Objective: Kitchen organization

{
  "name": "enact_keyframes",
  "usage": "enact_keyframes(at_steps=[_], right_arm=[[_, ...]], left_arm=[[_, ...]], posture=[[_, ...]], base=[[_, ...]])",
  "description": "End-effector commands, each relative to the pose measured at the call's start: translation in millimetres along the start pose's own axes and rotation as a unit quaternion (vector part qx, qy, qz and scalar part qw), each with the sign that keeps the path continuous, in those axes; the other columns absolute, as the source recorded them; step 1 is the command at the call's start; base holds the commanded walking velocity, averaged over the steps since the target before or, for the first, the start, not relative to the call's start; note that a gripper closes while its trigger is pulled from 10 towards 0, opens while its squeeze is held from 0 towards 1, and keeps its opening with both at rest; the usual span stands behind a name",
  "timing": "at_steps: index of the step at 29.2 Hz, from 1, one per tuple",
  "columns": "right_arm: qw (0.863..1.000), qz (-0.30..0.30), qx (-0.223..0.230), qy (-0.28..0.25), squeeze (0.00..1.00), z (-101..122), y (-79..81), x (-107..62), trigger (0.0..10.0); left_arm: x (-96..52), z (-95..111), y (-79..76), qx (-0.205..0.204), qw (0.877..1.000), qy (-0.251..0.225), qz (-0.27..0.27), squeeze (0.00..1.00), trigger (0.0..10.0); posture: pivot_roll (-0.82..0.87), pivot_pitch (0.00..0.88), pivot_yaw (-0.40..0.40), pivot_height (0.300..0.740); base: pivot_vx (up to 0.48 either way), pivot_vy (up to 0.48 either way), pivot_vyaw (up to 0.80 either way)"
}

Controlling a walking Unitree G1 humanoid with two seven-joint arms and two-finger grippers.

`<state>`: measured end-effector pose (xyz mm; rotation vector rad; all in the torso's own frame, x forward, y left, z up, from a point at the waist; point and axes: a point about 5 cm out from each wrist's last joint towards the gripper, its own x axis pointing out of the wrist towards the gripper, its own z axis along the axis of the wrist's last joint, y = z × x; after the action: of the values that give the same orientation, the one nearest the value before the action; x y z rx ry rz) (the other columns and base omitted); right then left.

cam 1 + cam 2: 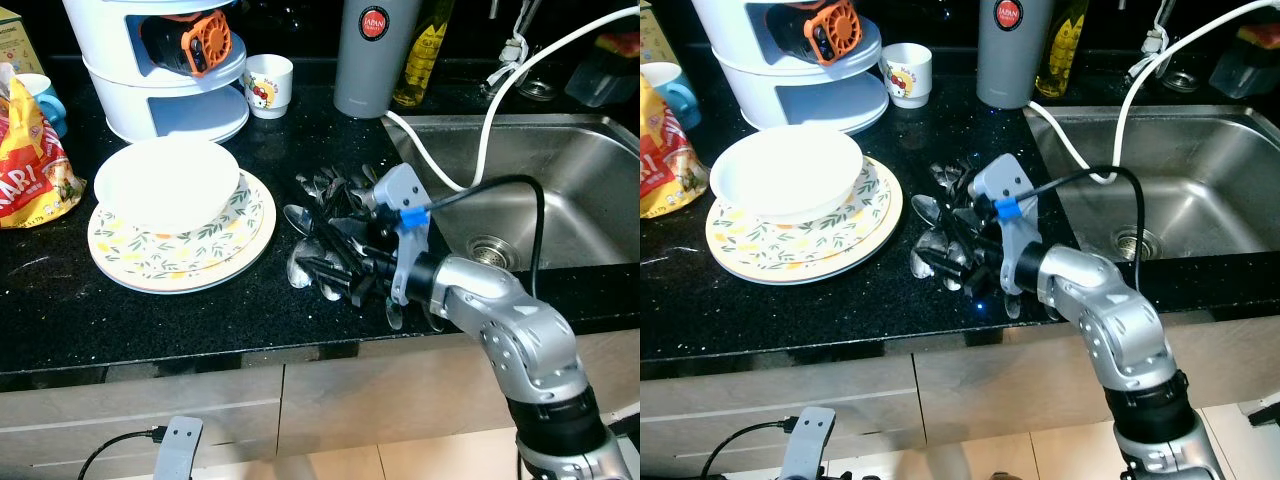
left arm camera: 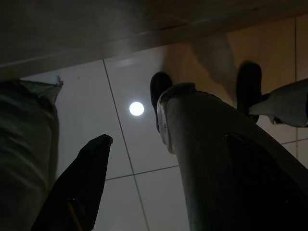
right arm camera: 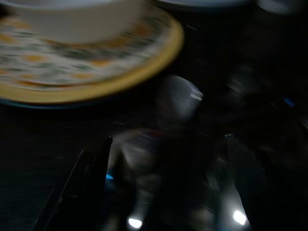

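Black speckled stone table (image 1: 150,320) carries a heap of steel spoons (image 1: 318,215) beside the sink; the right gripper (image 1: 325,272), fingers parted, hovers over it holding nothing.

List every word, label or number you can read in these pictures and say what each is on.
"JAPAN": red round label on the grey flask behind the sink; the smaller line under it is too small to read.
"ARI": large white letters on the red and yellow snack bag, cut off by the picture's edge.
Yellow label on the dark bottle: too small to read.
Small white cup: a cartoon picture, no readable words.
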<state>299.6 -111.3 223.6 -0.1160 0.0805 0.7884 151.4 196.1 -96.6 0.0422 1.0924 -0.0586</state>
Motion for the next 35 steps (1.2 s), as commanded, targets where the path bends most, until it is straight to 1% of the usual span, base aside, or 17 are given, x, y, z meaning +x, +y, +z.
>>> enact_keyframes(at_steps=[1,4,5,6,7,8,9,13,16,19,24,32,35], right_arm=[[0.999,-0.028,0.010,0.015,0.00,-4,-8.9,-2.7,10.0],[0.999,-0.034,0.017,0.026,0.00,-6,-9.1,-3.6,10.0],[0.998,-0.040,0.025,0.039,0.00,-10,-9.1,-3.6,8.9],[0.998,-0.040,0.025,0.039,0.00,-10,-9.1,-3.6,8.9],[0.997,-0.044,0.030,0.050,0.00,-13,-8.7,-3.3,4.9],[0.997,-0.044,0.030,0.050,0.00,-13,-8.7,-3.3,4.9],[0.997,-0.044,0.030,0.056,0.00,-15,-7.9,-3.3,0.0],[0.997,-0.034,0.023,0.069,0.00,-18,-4.0,-3.3,0.0],[0.997,-0.012,0.013,0.075,0.00,-18,2.9,-3.5,0.0],[0.997,-0.008,0.011,0.075,0.00,-17,4.5,-3.4,0.0],[0.997,-0.009,0.011,0.073,0.00,-16,3.6,-2.9,0.0],[0.998,-0.022,0.023,0.051,0.00,-9,-0.5,-2.0,0.0],[0.999,-0.034,0.028,0.028,0.00,-4,-5.2,-2.8,0.0]], left_arm=[[-3.7,-21,6.7,-0.008,0.999,0.040,0.011,0.00,10.0],[-3.8,-21,7.6,-0.009,0.999,0.041,0.013,0.00,10.0],[-3.9,-21,7.8,-0.010,0.999,0.041,0.015,0.00,10.0],[-3.9,-21,7.8,-0.010,0.999,0.041,0.015,0.00,10.0],[-3.9,-22,7.8,-0.011,0.999,0.041,0.016,0.00,10.0],[-3.9,-22,7.8,-0.011,0.999,0.041,0.016,0.00,10.0],[-3.9,-22,7.6,-0.012,0.999,0.041,0.016,0.00,10.0],[-3.8,-22,7.2,-0.015,0.999,0.041,0.016,0.00,10.0],[-3.8,-22,6.7,-0.017,0.999,0.042,0.016,0.00,10.0],[-3.8,-23,6.4,-0.019,0.999,0.042,0.017,0.00,10.0],[-3.8,-23,6.3,-0.022,0.999,0.042,0.017,0.00,10.0],[-4.0,-23,7.0,-0.025,0.999,0.041,0.019,0.00,10.0],[-3.9,-23,7.2,-0.027,0.999,0.040,0.019,0.00,10.0]], posture=[[-0.02,0.074,-0.044,0.740],[-0.02,0.072,-0.048,0.740],[-0.02,0.073,-0.049,0.740],[-0.02,0.073,-0.049,0.740],[-0.02,0.072,-0.050,0.740],[-0.02,0.072,-0.050,0.740],[-0.02,0.075,-0.050,0.740],[-0.02,0.077,-0.050,0.740],[-0.02,0.082,-0.052,0.740],[-0.02,0.084,-0.054,0.740],[-0.01,0.085,-0.055,0.740],[-0.01,0.084,-0.054,0.740],[-0.01,0.084,-0.052,0.740]], base=[[0.000,0.000,0.00],[0.000,0.000,0.00],[0.000,0.000,0.00],[0.000,0.000,0.00],[0.000,0.000,0.00],[0.000,0.000,0.00],[0.000,0.000,0.00],[0.000,0.000,0.00],[0.000,0.000,0.00],[0.000,0.000,0.00],[0.000,0.000,0.00],[0.000,0.000,0.00],[0.000,0.000,0.00]])
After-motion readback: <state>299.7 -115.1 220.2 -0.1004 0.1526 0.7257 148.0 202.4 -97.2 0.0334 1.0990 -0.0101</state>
